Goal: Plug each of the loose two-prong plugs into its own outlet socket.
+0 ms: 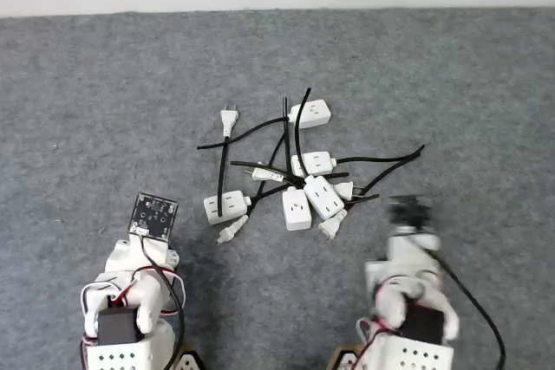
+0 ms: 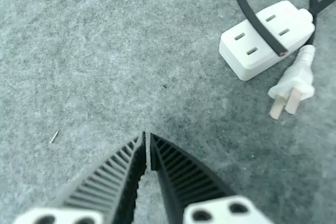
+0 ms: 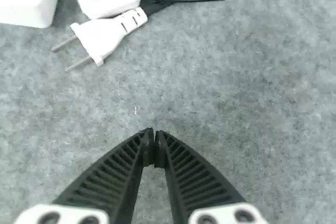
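left hand [image 2: 147,139] closed, empty, loose plug [image 2: 293,81] lying ahead; right hand [image 3: 154,134] closed, empty, second plug [image 3: 106,34] lying ahead.

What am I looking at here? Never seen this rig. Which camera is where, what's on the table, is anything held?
Two small robot arms sit side by side at a table. The high view looks down from a fixed camera. The left arm and the right arm sit at the near edge, facing a tangle of white outlet sockets, two-prong plugs and black cords on the grey surface. The other two pictures come from a camera on each wrist, looking along that arm's black fingers. The left gripper is shut and holds nothing; a socket and a plug lie ahead of it. The right gripper is also shut and empty, with another plug beyond it.
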Available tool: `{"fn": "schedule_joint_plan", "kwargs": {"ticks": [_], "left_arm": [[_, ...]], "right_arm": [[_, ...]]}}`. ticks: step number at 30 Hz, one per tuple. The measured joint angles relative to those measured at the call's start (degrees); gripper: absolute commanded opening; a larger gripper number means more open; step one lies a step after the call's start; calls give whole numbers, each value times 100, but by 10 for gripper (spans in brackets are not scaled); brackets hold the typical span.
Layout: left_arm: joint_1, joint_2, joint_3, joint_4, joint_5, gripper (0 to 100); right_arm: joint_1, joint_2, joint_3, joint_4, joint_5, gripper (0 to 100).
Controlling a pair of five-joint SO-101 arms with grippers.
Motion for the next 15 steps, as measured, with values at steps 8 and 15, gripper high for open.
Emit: {"fn": "schedule_joint_plan", "kwargs": {"ticks": [8,15], "left_arm": [[0,0,0,0,-9,18],[0,0,0,0,-9,18]], "right_arm": [[-53,0,0,0,0,9],[-53,0,0,0,0,9]]}}
